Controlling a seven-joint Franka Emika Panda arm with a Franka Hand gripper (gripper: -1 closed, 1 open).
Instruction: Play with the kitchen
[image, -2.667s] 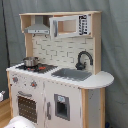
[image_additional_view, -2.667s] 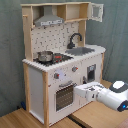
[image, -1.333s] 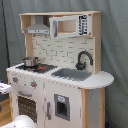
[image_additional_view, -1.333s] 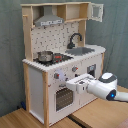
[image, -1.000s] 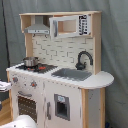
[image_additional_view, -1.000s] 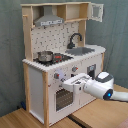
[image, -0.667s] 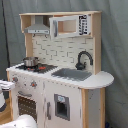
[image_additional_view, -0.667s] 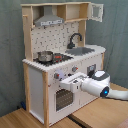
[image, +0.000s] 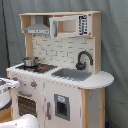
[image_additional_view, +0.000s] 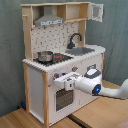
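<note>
The kitchen (image: 75, 95) (image_additional_view: 37, 80) is a tall white and light-wood toy unit, seen in both exterior views. It has a black faucet (image_additional_view: 75, 39), a grey sink (image_additional_view: 82, 50), a small metal pot (image_additional_view: 45, 56) on the stovetop, an oven door (image_additional_view: 62, 99) and a hood (image_additional_view: 49, 21). My gripper (image_additional_view: 62, 80) is pressed up against the front panel, just above the oven door and level with the knobs. In the first exterior view the gripper (image: 7, 85) shows at the left edge, in front of the oven side.
The upper cabinet door (image_additional_view: 96, 12) at the second exterior view's top right stands ajar. A wooden tabletop (image_additional_view: 100, 112) carries the kitchen. My white arm (image_additional_view: 112, 91) reaches in from the second exterior view's right. A grey curtain (image: 115, 45) hangs behind.
My arm has swung from the second exterior view's lower right toward the kitchen front, and the gripper now sits by the knobs above the oven door. The kitchen has not moved.
</note>
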